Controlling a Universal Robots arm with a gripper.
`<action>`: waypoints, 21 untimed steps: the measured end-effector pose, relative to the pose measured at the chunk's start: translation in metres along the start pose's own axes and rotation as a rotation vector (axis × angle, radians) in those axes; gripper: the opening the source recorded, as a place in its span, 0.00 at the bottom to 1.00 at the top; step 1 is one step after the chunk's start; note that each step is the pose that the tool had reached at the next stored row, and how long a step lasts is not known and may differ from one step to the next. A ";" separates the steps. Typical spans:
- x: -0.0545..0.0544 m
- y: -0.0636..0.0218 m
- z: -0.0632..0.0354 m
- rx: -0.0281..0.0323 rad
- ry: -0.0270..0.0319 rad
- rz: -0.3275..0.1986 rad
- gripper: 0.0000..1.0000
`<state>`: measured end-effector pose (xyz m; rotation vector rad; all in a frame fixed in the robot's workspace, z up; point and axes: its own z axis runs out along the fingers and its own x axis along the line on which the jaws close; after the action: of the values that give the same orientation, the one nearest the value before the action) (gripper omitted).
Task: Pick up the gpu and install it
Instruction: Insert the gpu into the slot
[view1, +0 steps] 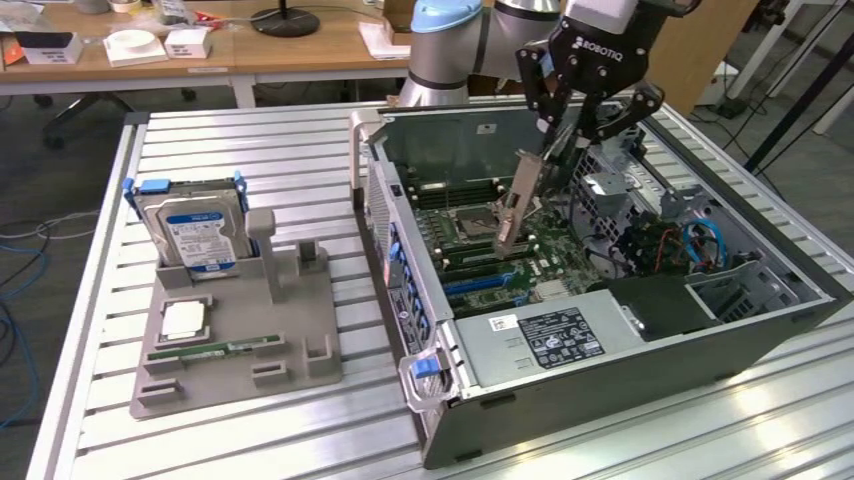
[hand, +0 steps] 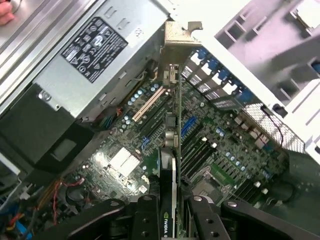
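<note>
My gripper (view1: 566, 138) hangs over the open computer case (view1: 627, 370) and is shut on the gpu (view1: 518, 205). The gpu is a thin dark card that hangs nearly upright, tilted a little, with its tan bracket (view1: 513, 222) towards the case's rear wall. Its lower edge is still well above the motherboard (view1: 470, 262), and it does not touch a slot. In the wrist view the gpu (hand: 172, 130) runs edge-on away from my gripper (hand: 171, 212). Its bracket (hand: 178, 41) lies by the rear slot openings, above the white and blue slots (hand: 146, 106).
The power supply (view1: 550, 336) fills the case's near end, and drive bays with cables (view1: 667, 240) sit at the exterior view's right. On the slatted table, a grey fixture (view1: 254, 345) holds a hard drive (view1: 198, 232), a processor chip (view1: 183, 318) and a memory stick (view1: 220, 349).
</note>
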<state>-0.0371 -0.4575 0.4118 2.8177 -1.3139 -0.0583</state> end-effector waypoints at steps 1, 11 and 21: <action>0.000 0.0000 0.0001 0.0003 -0.0008 0.017 0.26; 0.000 0.0000 0.0006 0.0036 -0.0078 0.175 0.26; 0.000 0.0000 0.0011 0.0069 -0.0142 0.323 0.26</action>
<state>-0.0371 -0.4576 0.4106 2.5747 -1.7540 -0.0650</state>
